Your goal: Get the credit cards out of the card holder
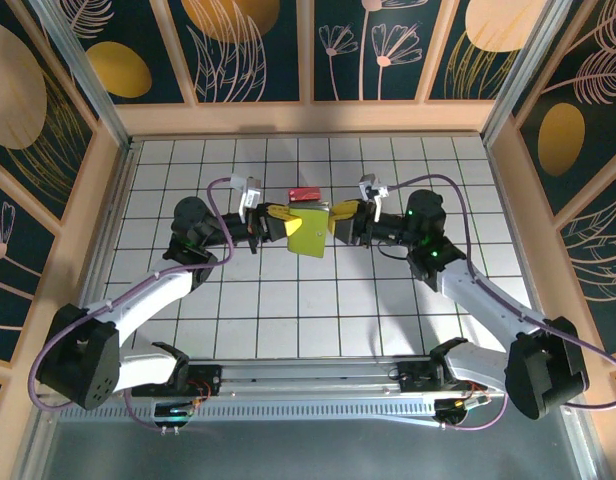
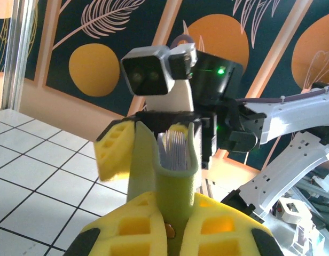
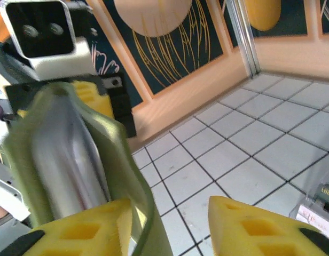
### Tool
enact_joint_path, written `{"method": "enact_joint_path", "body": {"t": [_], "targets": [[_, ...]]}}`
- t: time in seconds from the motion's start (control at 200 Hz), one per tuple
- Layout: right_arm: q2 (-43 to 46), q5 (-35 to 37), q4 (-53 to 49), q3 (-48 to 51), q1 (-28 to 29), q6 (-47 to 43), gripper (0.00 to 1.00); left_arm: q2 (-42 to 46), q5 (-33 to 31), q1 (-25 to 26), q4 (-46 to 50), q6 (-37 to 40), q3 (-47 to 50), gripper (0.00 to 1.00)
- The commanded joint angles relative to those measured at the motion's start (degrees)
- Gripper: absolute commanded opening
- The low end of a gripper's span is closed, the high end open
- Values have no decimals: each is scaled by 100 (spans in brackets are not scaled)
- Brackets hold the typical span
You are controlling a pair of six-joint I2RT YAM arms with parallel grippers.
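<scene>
The olive-green card holder [image 1: 308, 234] hangs above the table's middle, between both grippers. My left gripper [image 2: 178, 230] is shut on its spine [image 2: 175, 184], with the pale pocket edges [image 2: 175, 149] fanned open above. My right gripper [image 3: 170, 234] is open. One green cover flap [image 3: 119, 160] lies against its left finger [image 3: 79, 234], and the other finger [image 3: 260, 229] stands well apart over bare tiles. In the top view the left gripper [image 1: 272, 221] and right gripper [image 1: 340, 222] face each other across the holder. The credit cards are hidden inside the pockets.
A small clear box that looks red from above lies on the tiles just behind the holder, and its corner [image 3: 318, 209] appears low at the right in the right wrist view. Wooden walls [image 1: 308, 118] ring the white tiled table [image 1: 308, 300].
</scene>
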State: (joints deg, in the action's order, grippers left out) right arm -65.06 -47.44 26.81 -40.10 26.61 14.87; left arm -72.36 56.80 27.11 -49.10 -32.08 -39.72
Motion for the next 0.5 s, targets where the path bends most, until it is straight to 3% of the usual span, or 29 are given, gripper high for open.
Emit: {"method": "enact_joint_path", "body": {"t": [0.0,0.49], "targets": [[103,-178,170,-52,16,-39,47,-84,183,49,-274,-31,-121,0],[-351,-936,105,-233,59,-61,43,-88,276,106,-469,-44,-123,0]]}}
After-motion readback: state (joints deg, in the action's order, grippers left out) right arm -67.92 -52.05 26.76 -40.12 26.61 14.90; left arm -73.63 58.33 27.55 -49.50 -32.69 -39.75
